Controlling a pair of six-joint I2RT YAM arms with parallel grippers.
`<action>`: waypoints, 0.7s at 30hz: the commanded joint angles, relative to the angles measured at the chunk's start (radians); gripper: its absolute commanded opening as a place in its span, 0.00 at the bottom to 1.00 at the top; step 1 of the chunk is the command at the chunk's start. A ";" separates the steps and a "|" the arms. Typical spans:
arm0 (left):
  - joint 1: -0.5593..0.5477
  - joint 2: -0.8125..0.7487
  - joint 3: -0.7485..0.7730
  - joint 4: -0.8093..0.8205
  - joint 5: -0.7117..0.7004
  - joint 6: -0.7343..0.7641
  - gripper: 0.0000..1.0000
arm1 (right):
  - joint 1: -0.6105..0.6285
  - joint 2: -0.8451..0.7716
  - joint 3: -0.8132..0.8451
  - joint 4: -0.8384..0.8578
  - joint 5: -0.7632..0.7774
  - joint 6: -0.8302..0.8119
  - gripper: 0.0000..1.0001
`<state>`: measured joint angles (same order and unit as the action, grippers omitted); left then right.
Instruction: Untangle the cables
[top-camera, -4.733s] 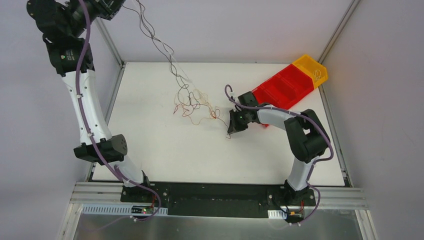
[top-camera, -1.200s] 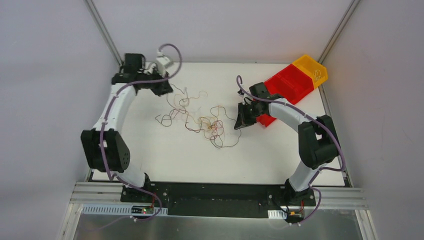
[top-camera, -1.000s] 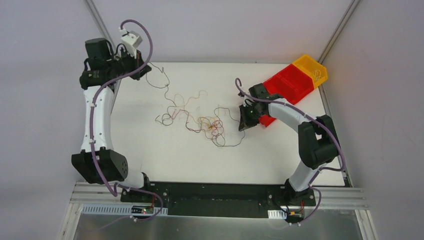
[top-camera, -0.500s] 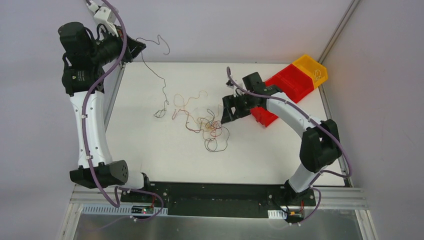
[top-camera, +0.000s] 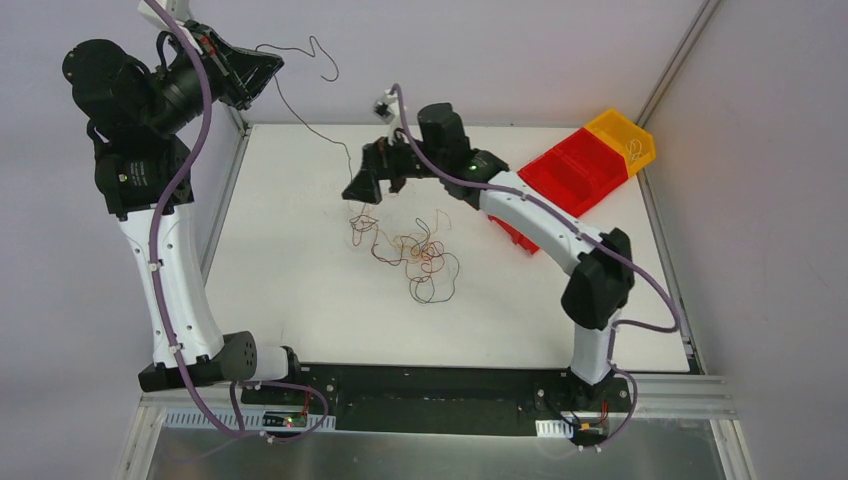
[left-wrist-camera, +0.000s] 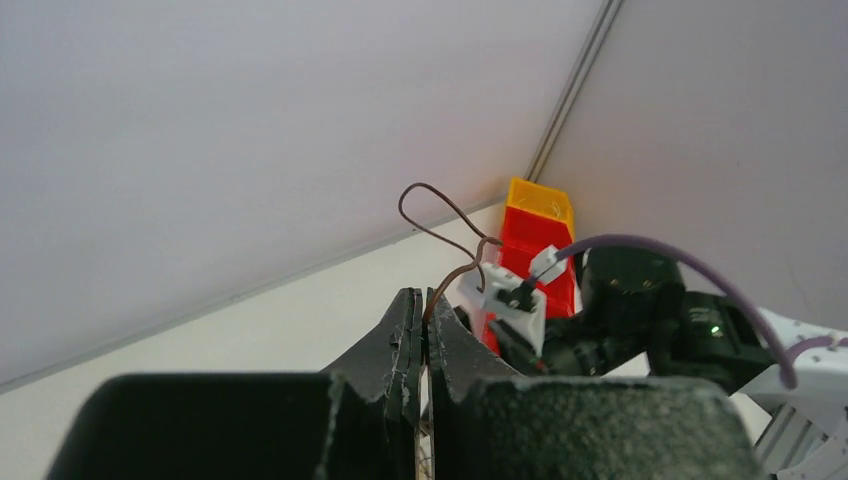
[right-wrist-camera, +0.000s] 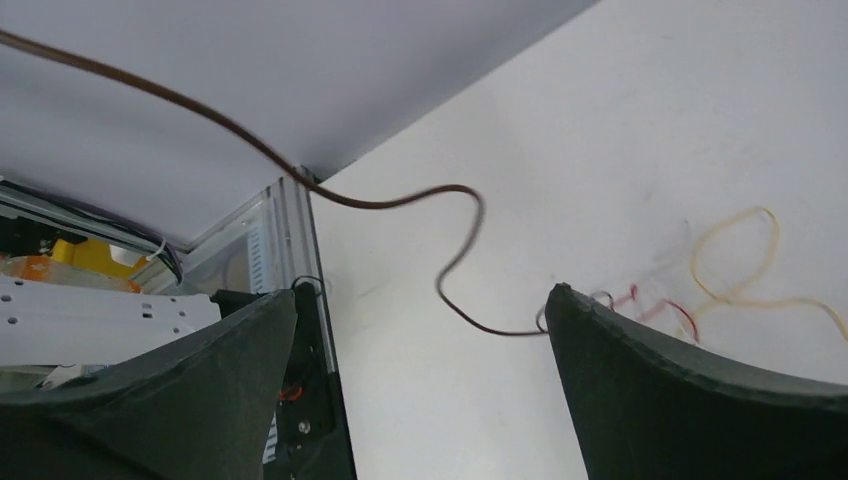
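We find the left fingers (left-wrist-camera: 421, 322) clamped on one dark wire (top-camera: 300, 124) (upper left), right fingers (top-camera: 373, 182) agape, the cables (top-camera: 420, 255) mostly knotted.

Right wrist view: dark wire (right-wrist-camera: 380, 205) is blurred along its run and leaves by the top-left edge. Yellow loop (right-wrist-camera: 740, 262) is cut by the right edge. Both fingers of the right gripper (right-wrist-camera: 420, 298) are cut by the bottom edge.

Left wrist view: the wire's run below the pinch of the left gripper (left-wrist-camera: 421, 300) is hidden.

Top view: cables (top-camera: 420, 258) have strands too fine to tell apart. Red bins (top-camera: 575, 170): the nearest is mostly behind the right arm. Yellow bin (top-camera: 610, 120) holds a pale curl too small to name.
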<state>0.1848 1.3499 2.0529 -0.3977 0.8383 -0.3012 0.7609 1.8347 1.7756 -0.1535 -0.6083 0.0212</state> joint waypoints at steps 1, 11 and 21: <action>0.006 -0.004 0.023 0.115 0.031 -0.169 0.00 | 0.078 0.156 0.178 0.144 0.000 0.091 0.99; 0.011 -0.053 -0.041 0.122 -0.087 -0.134 0.00 | 0.079 0.067 0.060 0.198 0.087 0.085 0.00; 0.014 -0.070 -0.300 0.081 -0.127 -0.128 0.00 | 0.077 -0.094 0.219 0.104 0.071 0.135 0.18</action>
<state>0.1856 1.2598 1.7889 -0.3714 0.6548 -0.3668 0.8333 1.8645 1.9026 -0.0345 -0.5297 0.1913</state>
